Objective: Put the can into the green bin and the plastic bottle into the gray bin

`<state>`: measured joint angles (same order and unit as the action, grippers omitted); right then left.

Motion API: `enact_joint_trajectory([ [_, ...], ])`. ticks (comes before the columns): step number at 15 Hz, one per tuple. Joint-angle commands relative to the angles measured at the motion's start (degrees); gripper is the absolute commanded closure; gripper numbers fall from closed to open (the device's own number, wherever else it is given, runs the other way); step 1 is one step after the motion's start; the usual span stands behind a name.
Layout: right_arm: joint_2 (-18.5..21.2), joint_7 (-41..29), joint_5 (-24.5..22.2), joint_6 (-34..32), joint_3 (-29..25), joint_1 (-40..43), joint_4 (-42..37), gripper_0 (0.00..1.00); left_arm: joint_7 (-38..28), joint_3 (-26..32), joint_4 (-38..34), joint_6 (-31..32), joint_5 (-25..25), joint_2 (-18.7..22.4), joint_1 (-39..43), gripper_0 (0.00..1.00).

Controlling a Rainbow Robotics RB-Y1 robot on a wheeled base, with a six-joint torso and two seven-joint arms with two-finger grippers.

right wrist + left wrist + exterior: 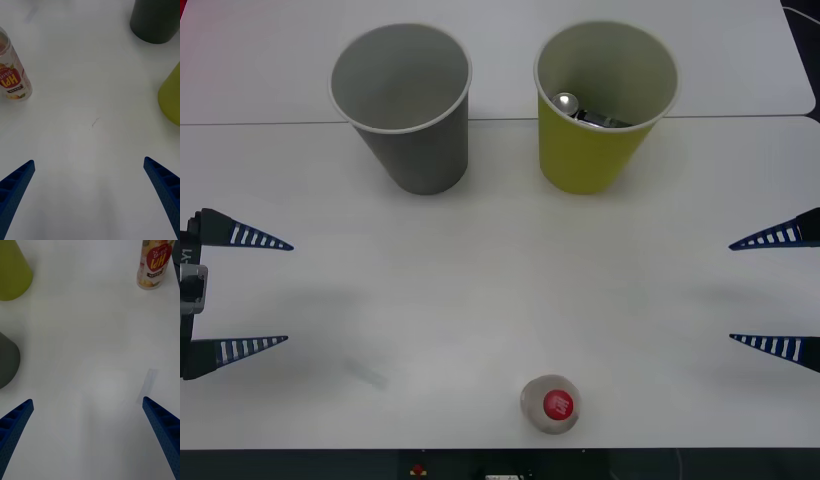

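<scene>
Can (572,105) sits inside the green bin (595,160), silver top visible against the inner wall, so I judge that half done. Plastic bottle (550,403) stands upright near the table's front edge, red cap up, well apart from both bins and roughly midway between my arms. Gray bin (415,150) stands just beside the green one, at the far side. Left gripper (240,290) is at the left edge, fingers spread wide, holding nothing; right gripper (775,290) is at the right edge, likewise spread and holding nothing. Risks as I see them: bottle is tall and light, a glancing finger could topple it and roll it off the front edge; a low carry could clip the gray bin's rim and tip it. Table (480,290) is plain white, faint scuff marks, a seam running behind the bins.
</scene>
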<state>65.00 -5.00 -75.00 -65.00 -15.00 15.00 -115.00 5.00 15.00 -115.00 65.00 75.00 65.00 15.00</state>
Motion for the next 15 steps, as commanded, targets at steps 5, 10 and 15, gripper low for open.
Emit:
enact_joint_trajectory([
  [5,-1.6,0.5,4.6,0.5,-0.6,0.7,0.2,0.00,0.0,0.0,0.0,0.0,0.0,0.0,0.0,0.00],
  [10,-1.6,2.5,4.6,-1.3,0.3,0.2,1.8,0.00,0.0,0.0,0.0,0.0,0.0,0.0,0.0,0.00],
  [15,-1.7,10.3,7.5,-8.1,5.8,-5.6,9.1,0.00,0.0,0.0,0.0,0.0,0.0,0.0,0.0,0.00],
])
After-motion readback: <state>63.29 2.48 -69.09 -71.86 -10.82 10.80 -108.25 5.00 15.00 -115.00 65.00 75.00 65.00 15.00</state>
